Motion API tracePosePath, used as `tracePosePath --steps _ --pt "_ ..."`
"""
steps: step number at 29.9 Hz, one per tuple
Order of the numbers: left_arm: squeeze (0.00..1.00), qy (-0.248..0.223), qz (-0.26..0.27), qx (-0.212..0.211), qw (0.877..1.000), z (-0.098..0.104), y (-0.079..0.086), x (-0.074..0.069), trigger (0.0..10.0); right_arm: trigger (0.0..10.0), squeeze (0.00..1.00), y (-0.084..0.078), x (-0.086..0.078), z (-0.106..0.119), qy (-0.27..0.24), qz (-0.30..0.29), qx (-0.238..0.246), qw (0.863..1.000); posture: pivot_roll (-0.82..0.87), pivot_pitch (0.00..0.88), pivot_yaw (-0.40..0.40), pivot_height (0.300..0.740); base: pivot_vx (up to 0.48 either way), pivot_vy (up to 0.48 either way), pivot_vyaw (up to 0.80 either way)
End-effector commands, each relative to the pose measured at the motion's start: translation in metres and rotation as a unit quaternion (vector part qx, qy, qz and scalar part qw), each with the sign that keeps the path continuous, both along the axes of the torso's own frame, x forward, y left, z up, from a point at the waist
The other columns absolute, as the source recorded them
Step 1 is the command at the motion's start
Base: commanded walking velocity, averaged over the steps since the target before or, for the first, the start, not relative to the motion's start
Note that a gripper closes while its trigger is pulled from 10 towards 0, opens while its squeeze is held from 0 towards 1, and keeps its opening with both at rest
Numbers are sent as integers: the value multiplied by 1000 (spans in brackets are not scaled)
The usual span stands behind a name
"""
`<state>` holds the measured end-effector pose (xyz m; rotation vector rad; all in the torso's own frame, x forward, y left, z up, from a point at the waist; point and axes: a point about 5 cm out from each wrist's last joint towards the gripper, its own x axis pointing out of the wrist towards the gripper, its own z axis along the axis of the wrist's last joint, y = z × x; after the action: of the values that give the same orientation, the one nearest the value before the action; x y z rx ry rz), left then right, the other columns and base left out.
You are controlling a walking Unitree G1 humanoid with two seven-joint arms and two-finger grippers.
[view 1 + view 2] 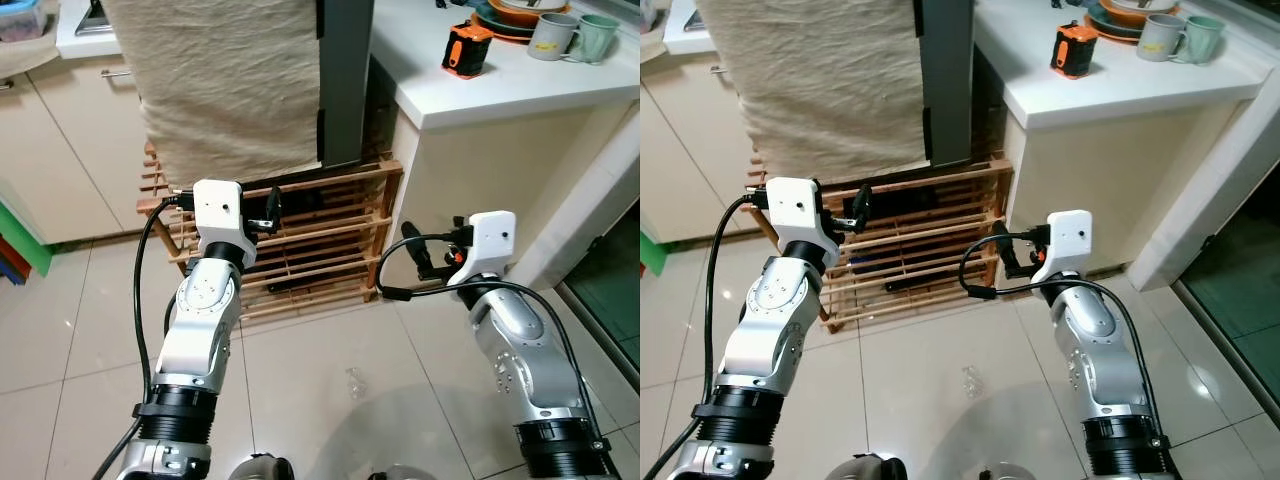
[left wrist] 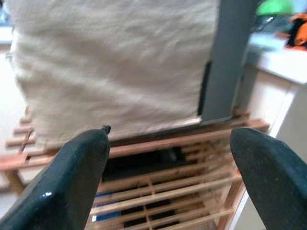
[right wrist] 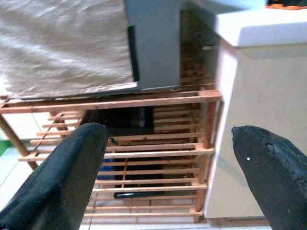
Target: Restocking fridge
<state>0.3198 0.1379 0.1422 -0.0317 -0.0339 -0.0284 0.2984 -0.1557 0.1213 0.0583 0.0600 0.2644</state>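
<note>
The fridge (image 1: 345,80), a grey upright half draped in a beige cloth (image 1: 230,80), is seen standing on a wooden rack (image 1: 320,240). Both the left gripper (image 1: 268,212) and right gripper (image 1: 425,255) are held before the rack, jaws wide open and empty. The rack slats could be struck if the arms are advanced low. The orange tape measure (image 1: 467,48) on the tabletop (image 1: 500,85) beside the fridge is shown clearly from the head, but blurred from the wrists.

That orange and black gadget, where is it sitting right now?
The orange and black gadget sits on the white counter at the robot's upper right, just left of two mugs and stacked plates.
</note>
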Motion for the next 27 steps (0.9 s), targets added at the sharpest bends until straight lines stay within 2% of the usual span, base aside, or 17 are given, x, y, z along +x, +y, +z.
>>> tracePosePath --steps 1,8,13,18,20,21,25,27 --pt "0 1 16 6 1000 3 4 -1 10000 10000 0 5 -2 -2 7 10 -10 1000 -143 91 8 740 458 0 0" --pt "0 19 37 -6 999 -2 9 -5 10000 10000 0 6 0 -1 0 23 -7 1000 -128 92 -12 740 458 0 0" --pt "0 16 47 -9 999 -1 15 -8 10000 10000 0 14 4 -4 7 37 -11 999 -106 82 -33 740 458 0 694" --pt "0 6 40 -11 999 5 16 -10 10000 10000 0 16 7 -3 1 42 -22 999 -103 75 -21 740 435 101 488" --pt "0 3 28 -7 1000 4 13 -10 10000 10000 0 11 7 -3 -2 34 -26 999 -120 66 -9 740 174 163 0" --pt "0 6 17 -10 1000 3 7 -8 10000 10000 0 3 4 -5 2 12 -15 1000 -136 59 -1 740 0 0 0" --pt "0 5 -1 -9 1000 3 -1 -7 10000 10000 0 -5 -1 -7 6 -8 -11 1000 -159 57 8 740 0 0 0" --pt "0 23 -26 -29 999 -9 -14 -2 10000 10000 0 -19 -12 -22 24 -51 -9 998 -214 34 36 740 0 0 0"
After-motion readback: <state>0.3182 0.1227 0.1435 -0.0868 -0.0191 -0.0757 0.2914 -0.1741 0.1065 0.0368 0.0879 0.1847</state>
